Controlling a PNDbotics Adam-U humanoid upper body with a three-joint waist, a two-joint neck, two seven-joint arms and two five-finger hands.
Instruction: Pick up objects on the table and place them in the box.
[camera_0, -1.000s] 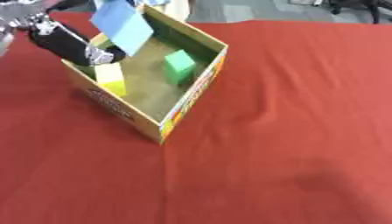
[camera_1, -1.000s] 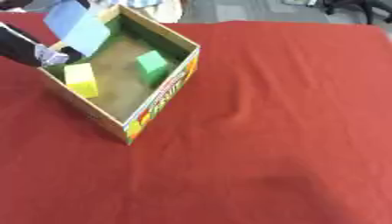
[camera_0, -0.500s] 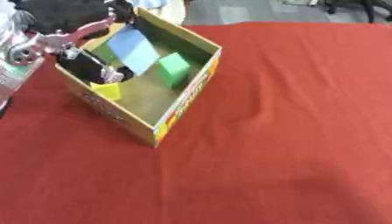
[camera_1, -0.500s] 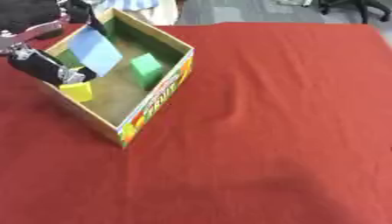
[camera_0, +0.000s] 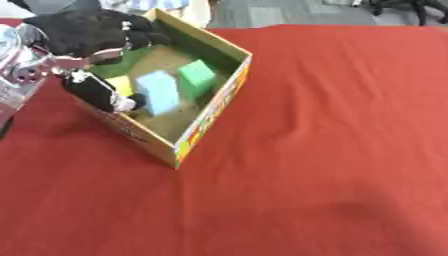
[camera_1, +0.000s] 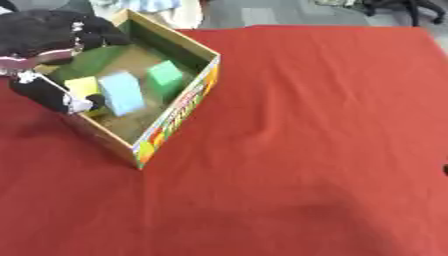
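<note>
1. A red cloth-covered table (camera_0: 332, 150) fills nearly the whole scene; its surface shows soft wrinkles; beyond the far edge lies grey floor.
2. An open cardboard box (camera_0: 214, 112) sits on the far left part of the table, turned at an angle so one corner points toward the near side; its outer wall carries bright printed colours, its inner far wall is green, and its floor is brown.
3. The robot's left arm comes in from the far left; a silver joint (camera_0: 22, 65) shows at the left edge, with black casing beyond it.
4. The left hand (camera_0: 96, 37) is black and hangs over the far left part of the box; its fingers are spread wide and hold nothing; one long black finger (camera_0: 96, 92) reaches down along the box's left wall, with its tip just beside the blue block.
5. A light blue block (camera_0: 159, 92) lies inside the box near the middle of the floor; it is the largest of the three blocks and is free of the hand.
6. A green block (camera_0: 197, 76) lies inside the box just right of the blue block, toward the far wall.
7. A yellow block (camera_1: 81, 86) lies inside the box just left of the blue block, partly hidden by the black finger.
8. Only a black tip of the right hand shows, at the right edge of the right eye view.
</note>
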